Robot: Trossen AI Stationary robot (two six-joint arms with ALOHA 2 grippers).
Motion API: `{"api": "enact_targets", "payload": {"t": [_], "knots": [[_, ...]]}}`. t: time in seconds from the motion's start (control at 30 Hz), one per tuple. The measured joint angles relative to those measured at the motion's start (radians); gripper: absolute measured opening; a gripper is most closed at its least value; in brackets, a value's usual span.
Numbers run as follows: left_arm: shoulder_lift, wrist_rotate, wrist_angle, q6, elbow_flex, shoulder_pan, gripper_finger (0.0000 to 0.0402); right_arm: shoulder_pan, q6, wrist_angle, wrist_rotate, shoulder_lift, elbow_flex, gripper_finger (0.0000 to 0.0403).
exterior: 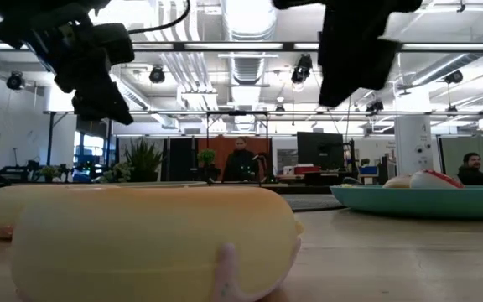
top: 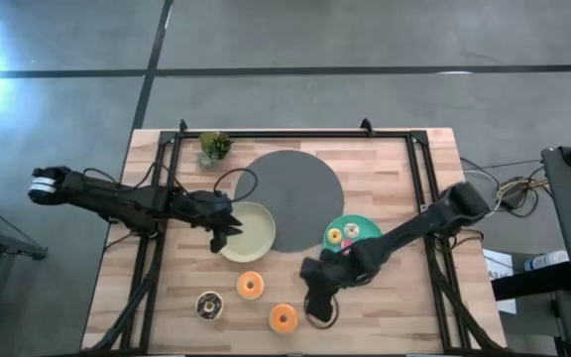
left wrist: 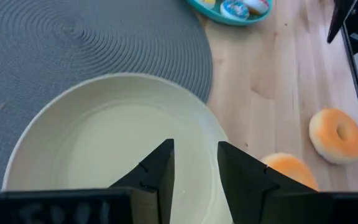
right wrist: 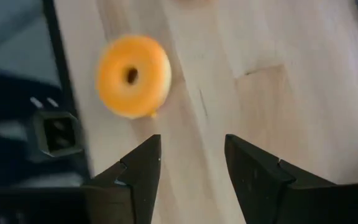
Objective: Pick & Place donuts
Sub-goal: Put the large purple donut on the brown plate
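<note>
Two orange donuts (top: 250, 286) (top: 283, 317) and a chocolate-brown donut (top: 209, 305) lie flat on the wooden table near its front edge. More donuts (top: 335, 236) lie in the teal plate (top: 365, 226). My left gripper (top: 224, 233) (left wrist: 196, 162) hangs open over the near left part of the cream plate (top: 256, 223), with nothing between its fingers. My right gripper (top: 317, 297) (right wrist: 191, 162) is open above bare wood, just right of the front orange donut (right wrist: 133, 74), which lies outside its fingers.
A large dark grey disc (top: 290, 188) lies behind the two plates. A small green plant (top: 214, 147) stands at the far left. Black frame rails (top: 434, 198) run along the table's sides. In the low view a pale yellow rounded thing (exterior: 149, 243) fills the foreground.
</note>
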Motion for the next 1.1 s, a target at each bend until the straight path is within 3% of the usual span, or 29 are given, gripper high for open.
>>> {"api": "enact_targets", "payload": {"t": [0.2,0.3,0.57,0.83,1.1], "knots": [[-0.041,0.0,0.003,-0.023,-0.033,0.0,0.0096,0.036,-0.37,-0.23,0.009,0.173,0.218,0.0161],[-0.049,0.0,-0.003,-0.021,-0.041,-0.001,0.0096,0.059,-0.489,-0.251,0.008,0.229,0.286,0.016],[-0.047,0.02,-0.017,0.01,-0.041,-0.001,0.0096,0.113,-0.675,-0.199,0.02,0.331,0.403,0.0199],[-0.047,0.02,-0.022,0.023,-0.041,-0.001,0.0096,0.139,-0.795,-0.11,0.139,0.4,0.427,0.0243],[-0.046,0.02,-0.03,0.026,-0.04,-0.001,0.0096,0.136,-0.856,-0.076,0.151,0.421,0.43,0.0238]]}}
